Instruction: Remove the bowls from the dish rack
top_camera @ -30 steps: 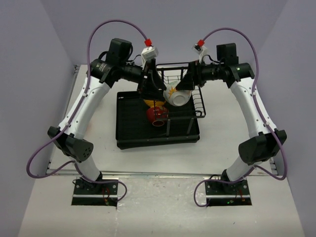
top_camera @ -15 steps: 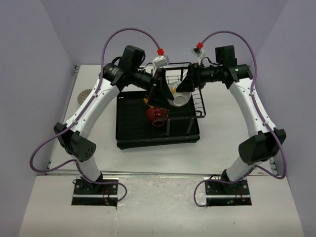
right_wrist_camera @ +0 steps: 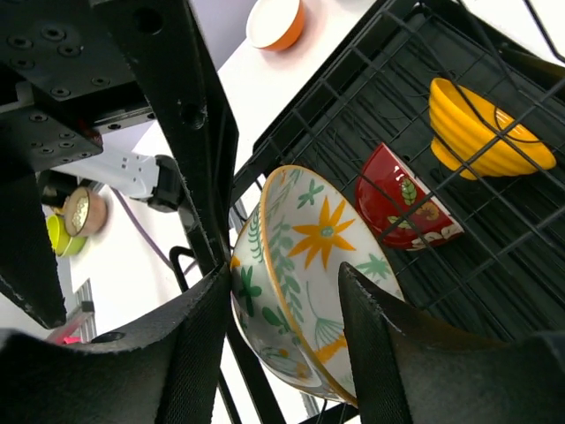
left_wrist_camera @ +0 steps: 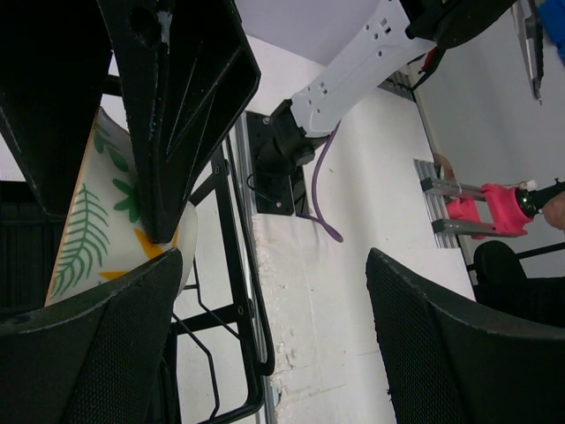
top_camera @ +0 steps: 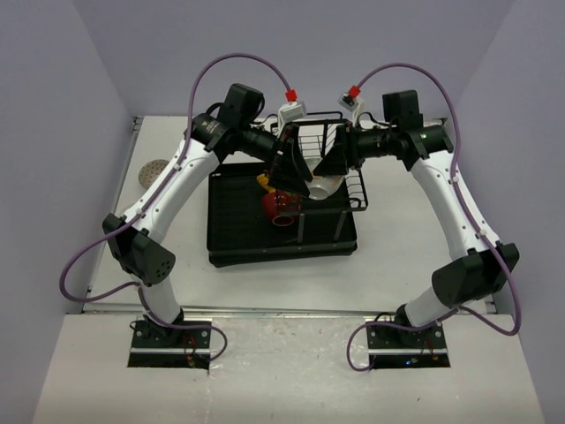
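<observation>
The black dish rack (top_camera: 238,240) lies mid-table. A large white bowl with orange and green flowers (right_wrist_camera: 309,265) leans on edge in its wire basket. My right gripper (right_wrist_camera: 284,340) is closing astride that bowl's rim, one finger against the outer wall and the other inside. A red bowl (right_wrist_camera: 402,199) and a yellow bowl (right_wrist_camera: 481,132) lie on the tray behind. In the overhead view they show as red bowl (top_camera: 281,208) and yellow bowl (top_camera: 263,183). My left gripper (left_wrist_camera: 274,344) hangs wide open beside the flowered bowl (left_wrist_camera: 84,234), holding nothing.
An orange bowl (right_wrist_camera: 275,22) stands on the table beyond the rack. A patterned white bowl (top_camera: 152,168) sits at the table's far left. The basket's wire rim (left_wrist_camera: 225,230) runs between my left fingers. Both arms crowd over the basket.
My left arm has moved slightly right and down, its gripper still beside the flowered bowl. My right gripper's fingers have narrowed around that bowl's rim.
</observation>
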`<action>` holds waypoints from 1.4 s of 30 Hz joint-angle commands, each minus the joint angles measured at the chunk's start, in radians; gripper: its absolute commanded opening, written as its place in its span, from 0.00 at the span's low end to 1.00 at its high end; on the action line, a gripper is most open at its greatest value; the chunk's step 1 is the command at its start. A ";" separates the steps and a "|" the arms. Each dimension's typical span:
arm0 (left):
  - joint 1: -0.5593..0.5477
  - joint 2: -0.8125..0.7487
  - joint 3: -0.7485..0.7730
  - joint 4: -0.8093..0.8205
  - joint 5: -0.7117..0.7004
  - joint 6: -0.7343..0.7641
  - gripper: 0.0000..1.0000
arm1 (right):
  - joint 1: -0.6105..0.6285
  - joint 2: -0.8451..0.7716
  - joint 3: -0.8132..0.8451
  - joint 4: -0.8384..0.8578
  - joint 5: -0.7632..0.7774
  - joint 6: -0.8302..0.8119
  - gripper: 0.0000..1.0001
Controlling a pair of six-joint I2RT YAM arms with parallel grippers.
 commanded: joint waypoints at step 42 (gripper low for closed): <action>0.212 -0.121 0.065 0.021 -0.793 0.092 0.86 | 0.111 -0.049 0.346 0.047 0.256 0.240 0.00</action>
